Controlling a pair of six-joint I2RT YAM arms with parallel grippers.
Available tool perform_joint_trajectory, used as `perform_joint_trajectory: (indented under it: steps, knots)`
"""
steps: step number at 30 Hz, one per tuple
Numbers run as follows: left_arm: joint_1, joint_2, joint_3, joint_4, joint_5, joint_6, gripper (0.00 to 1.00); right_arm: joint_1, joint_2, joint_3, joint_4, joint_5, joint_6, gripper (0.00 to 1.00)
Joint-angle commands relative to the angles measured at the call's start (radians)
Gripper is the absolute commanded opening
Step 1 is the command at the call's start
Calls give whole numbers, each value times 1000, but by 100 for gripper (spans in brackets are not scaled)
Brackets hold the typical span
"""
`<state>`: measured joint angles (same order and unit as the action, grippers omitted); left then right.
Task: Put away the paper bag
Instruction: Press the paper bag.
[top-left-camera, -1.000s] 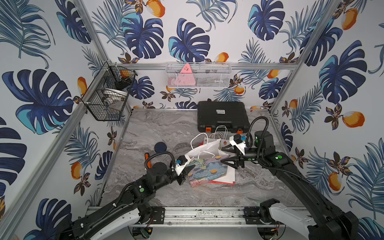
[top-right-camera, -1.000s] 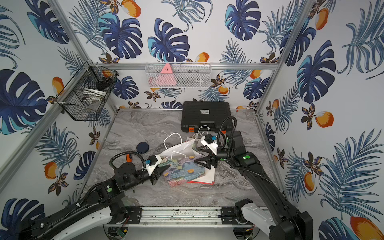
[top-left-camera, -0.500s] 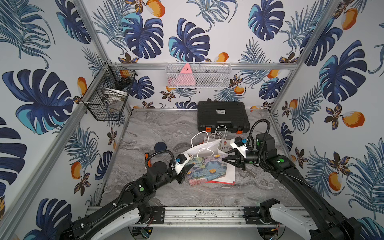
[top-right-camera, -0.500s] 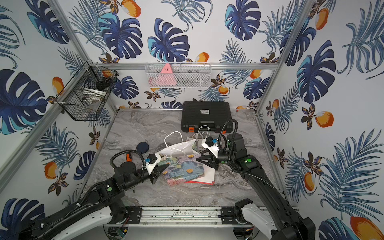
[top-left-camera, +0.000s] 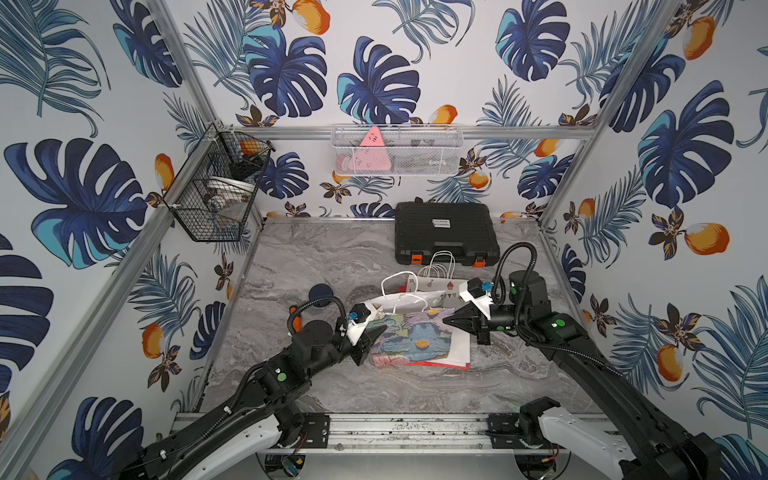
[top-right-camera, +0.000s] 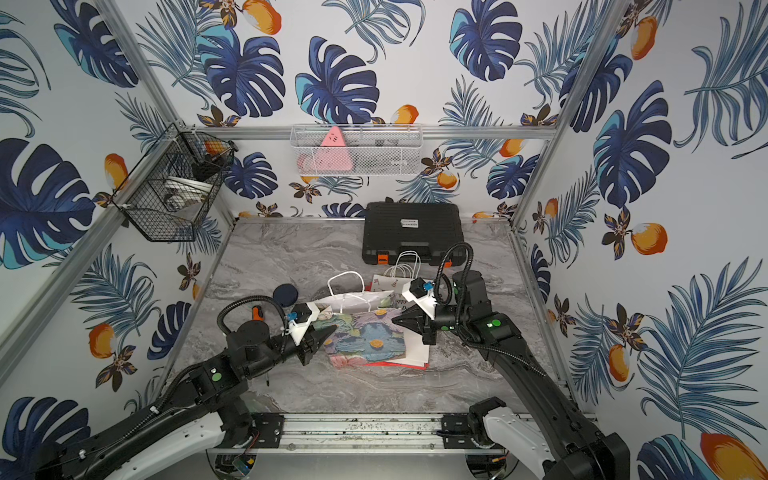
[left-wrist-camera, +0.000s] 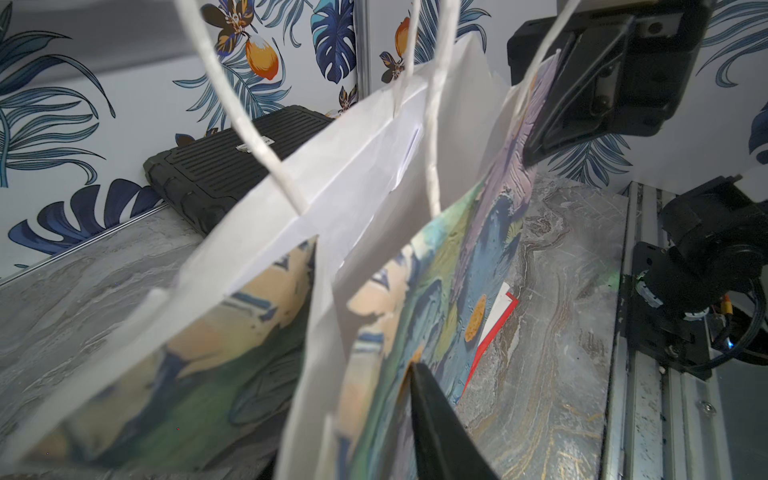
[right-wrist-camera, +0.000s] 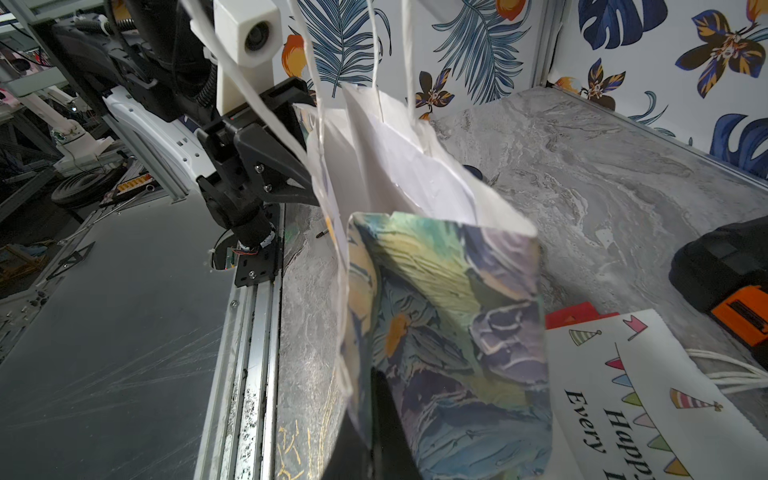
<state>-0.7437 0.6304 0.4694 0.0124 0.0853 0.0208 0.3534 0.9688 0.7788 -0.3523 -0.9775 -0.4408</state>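
The paper bag (top-left-camera: 411, 336) (top-right-camera: 365, 336), printed with painted flowers and fitted with white cord handles, sits mid-table between both arms. My right gripper (top-left-camera: 445, 322) (top-right-camera: 394, 321) is shut on its right edge; in the right wrist view the printed wall (right-wrist-camera: 449, 324) runs down between the dark jaws (right-wrist-camera: 372, 415). My left gripper (top-left-camera: 376, 343) (top-right-camera: 324, 343) is at the bag's left side with its jaws apart. One of its fingers (left-wrist-camera: 436, 424) lies against the printed panel (left-wrist-camera: 490, 232); the other is hidden behind the bag.
A flat party-print bag (top-left-camera: 440, 286) (right-wrist-camera: 665, 395) and a red-and-white bag (top-left-camera: 457, 353) lie under and behind the held one. A black case (top-left-camera: 446, 232) sits at the back. A black wire basket (top-left-camera: 216, 195) and a white mesh basket (top-left-camera: 397, 151) hang on the walls. A dark disc (top-left-camera: 320, 291) lies left.
My right gripper has closed from wide open onto the bag's right edge. The left gripper's jaws have spread a little at the bag's left side.
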Motion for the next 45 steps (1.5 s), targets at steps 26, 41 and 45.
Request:
perform_joint_trajectory:
  steps: [26,41,45]
  knots:
    - [318,29,134,-130,323,113,99,1,13,19,-47,-41,-65,0]
    - [431,208,41,186,741,-6,67,2,15,1,84,38,54,0]
    - [431,232,9,257,747,-86,52,13,25,-9,125,51,95,0]
